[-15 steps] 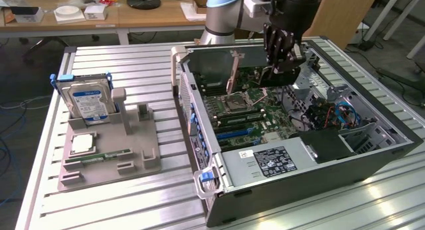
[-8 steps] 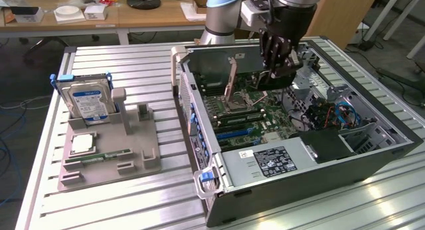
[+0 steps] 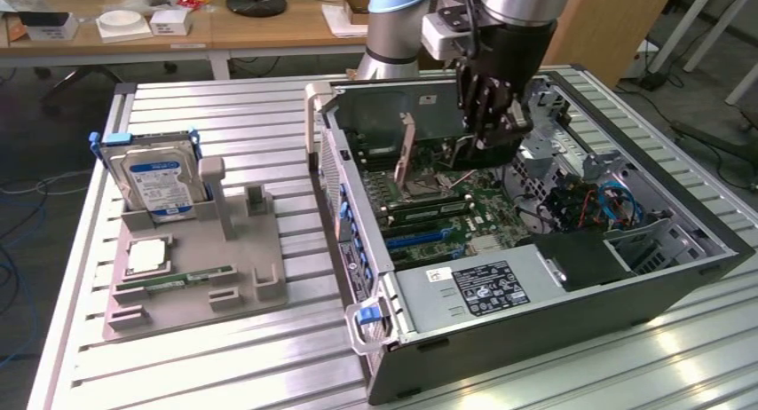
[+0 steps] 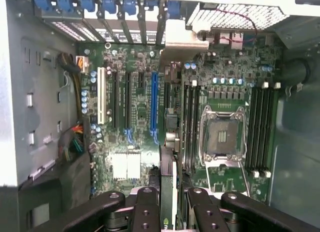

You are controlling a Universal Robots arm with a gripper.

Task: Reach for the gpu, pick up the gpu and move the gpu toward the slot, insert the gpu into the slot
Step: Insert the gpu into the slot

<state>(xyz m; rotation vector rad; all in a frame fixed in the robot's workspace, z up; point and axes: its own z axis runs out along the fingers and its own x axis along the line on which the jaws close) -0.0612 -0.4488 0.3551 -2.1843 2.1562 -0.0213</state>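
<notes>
Gpu (image 4: 168, 174) edge-on, clamped in end effector (image 4: 170, 212), just beside blue slot (image 4: 154, 99)

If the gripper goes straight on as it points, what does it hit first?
The gripper holds the gpu edge-on; that card would likely touch the motherboard first, just beside the slot. Depth unclear.

The gpu (image 4: 168, 184) edge-on, faces unseen
</notes>
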